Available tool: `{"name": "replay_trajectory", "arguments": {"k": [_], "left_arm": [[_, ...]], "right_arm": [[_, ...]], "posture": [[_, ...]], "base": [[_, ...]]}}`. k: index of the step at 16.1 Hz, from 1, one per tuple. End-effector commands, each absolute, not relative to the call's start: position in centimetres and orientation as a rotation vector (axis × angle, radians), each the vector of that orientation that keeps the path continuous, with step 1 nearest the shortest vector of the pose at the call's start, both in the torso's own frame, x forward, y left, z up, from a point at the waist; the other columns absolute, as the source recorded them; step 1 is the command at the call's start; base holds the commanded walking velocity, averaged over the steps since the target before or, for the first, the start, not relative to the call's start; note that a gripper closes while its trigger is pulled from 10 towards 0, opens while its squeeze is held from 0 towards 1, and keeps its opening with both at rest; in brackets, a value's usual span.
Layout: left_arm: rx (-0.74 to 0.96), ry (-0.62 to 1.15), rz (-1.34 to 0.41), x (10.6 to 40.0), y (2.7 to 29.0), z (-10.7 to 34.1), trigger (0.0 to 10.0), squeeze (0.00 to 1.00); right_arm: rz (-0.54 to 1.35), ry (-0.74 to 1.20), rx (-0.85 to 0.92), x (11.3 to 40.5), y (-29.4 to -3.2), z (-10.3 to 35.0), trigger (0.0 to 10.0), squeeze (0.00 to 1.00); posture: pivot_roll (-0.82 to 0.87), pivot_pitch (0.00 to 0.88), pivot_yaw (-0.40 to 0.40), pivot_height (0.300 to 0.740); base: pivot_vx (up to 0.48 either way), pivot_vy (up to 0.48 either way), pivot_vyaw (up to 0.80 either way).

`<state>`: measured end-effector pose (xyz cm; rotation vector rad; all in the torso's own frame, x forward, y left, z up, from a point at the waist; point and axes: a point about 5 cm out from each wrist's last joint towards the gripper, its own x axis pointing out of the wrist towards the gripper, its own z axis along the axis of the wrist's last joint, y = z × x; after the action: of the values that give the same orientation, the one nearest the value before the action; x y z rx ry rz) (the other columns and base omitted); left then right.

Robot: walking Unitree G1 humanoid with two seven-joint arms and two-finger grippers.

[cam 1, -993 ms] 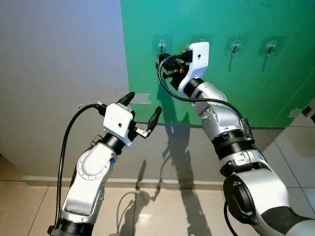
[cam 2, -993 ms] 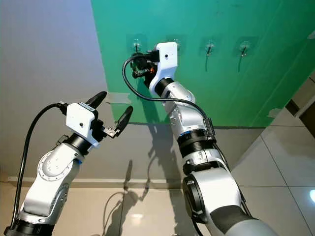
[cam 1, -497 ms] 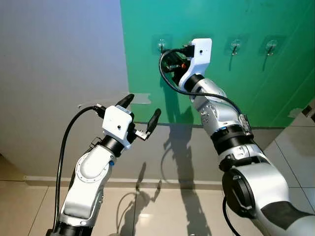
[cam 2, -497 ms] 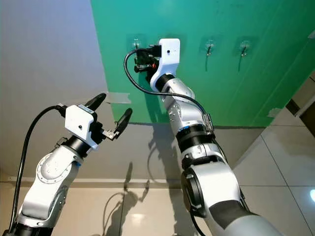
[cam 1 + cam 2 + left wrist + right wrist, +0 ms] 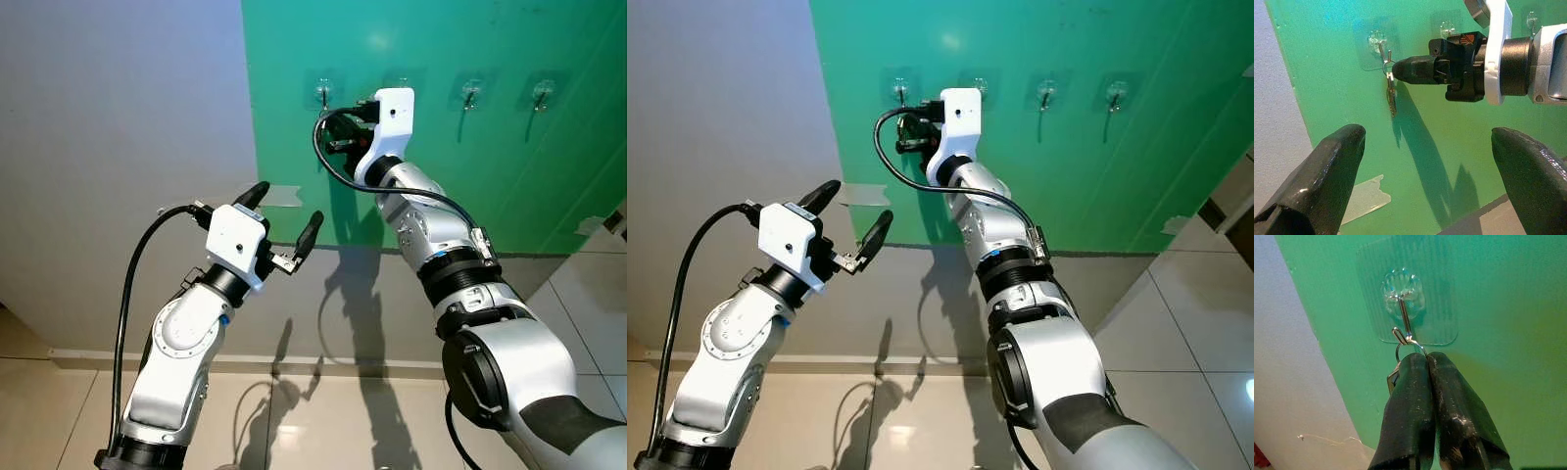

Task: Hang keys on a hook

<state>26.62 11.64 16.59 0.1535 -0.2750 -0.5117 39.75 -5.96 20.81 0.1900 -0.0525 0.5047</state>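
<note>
My right gripper (image 5: 328, 122) is raised against the green wall, just under the leftmost clear stick-on hook (image 5: 1403, 308). Its fingers (image 5: 1422, 396) are shut on a thin metal key ring (image 5: 1406, 343). The ring sits at the hook's upturned metal tip; whether it is threaded onto it I cannot tell. A key (image 5: 1391, 98) hangs from the ring below the hook (image 5: 1378, 44), flat against the wall. My left gripper (image 5: 285, 208) is held lower and to the left, open and holding nothing, pointing at the wall.
Other clear hooks (image 5: 471, 93) (image 5: 542, 93) run in a row to the right on the green panel (image 5: 509, 176). A strip of tape (image 5: 279, 196) marks the panel's left edge. A grey wall lies to the left and tiled floor (image 5: 294, 421) below.
My right gripper came down slightly and shifted a little sideways, still shut on the ring. The left arm dipped a little and came back.
</note>
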Motion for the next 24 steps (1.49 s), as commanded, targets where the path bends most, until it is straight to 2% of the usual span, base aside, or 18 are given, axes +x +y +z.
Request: {"name": "replay_trajectory", "arguments": {"k": [1,3,4,14,18,21,22,23,24], "left_arm": [[0.158,-0.263,-0.534,26.8,11.3,16.5,10.0,0.00],[0.160,-0.263,-0.527,26.8,11.5,16.4,10.0,0.00],[0.163,-0.265,-0.522,26.8,11.6,16.4,10.0,0.00],[0.174,-0.251,-0.459,27.1,12.5,16.0,10.0,0.00],[0.163,-0.258,-0.430,28.2,12.7,16.3,10.0,0.00],[0.190,-0.245,-0.361,29.4,12.9,16.0,10.0,0.00],[0.170,-0.241,-0.317,29.3,13.1,16.0,10.0,0.00],[0.134,-0.225,-0.274,29.2,13.5,15.9,10.0,0.00],[0.142,-0.164,-0.230,28.3,14.2,14.6,10.0,0.00]], "right_arm": [[0.493,-0.021,0.158,39.9,-6.2,20.4,10.0,0.00],[0.504,-0.033,0.170,39.8,-6.3,20.4,10.0,0.00],[0.501,-0.055,0.187,39.8,-6.4,20.7,10.0,1.00],[0.546,-0.167,0.265,38.6,-7.5,20.8,10.0,1.00],[0.538,-0.228,0.268,37.1,-8.8,20.9,10.0,1.00],[0.508,-0.279,0.176,34.3,-10.0,21.0,10.0,1.00],[0.453,-0.290,0.099,33.0,-11.0,20.6,10.0,0.23],[0.395,-0.292,0.046,32.1,-11.8,20.2,10.0,0.00],[0.252,-0.248,-0.017,30.4,-13.8,18.7,10.0,0.00]], "posture": [[-0.03,0.000,-0.011,0.740],[-0.03,0.000,-0.012,0.740],[-0.03,0.000,-0.012,0.740],[-0.05,0.000,0.011,0.740],[-0.10,0.000,0.051,0.740],[-0.12,0.000,0.071,0.740],[-0.12,0.000,0.064,0.740],[-0.12,0.000,0.057,0.740],[-0.12,0.000,0.040,0.740]], "base": [[0.000,0.000,0.00],[0.000,0.000,0.00],[0.000,0.000,0.00],[0.000,0.000,0.00],[0.000,0.000,0.00],[0.000,0.000,0.00],[0.000,0.000,0.00],[0.000,0.000,0.00],[0.000,0.000,0.00]]}}
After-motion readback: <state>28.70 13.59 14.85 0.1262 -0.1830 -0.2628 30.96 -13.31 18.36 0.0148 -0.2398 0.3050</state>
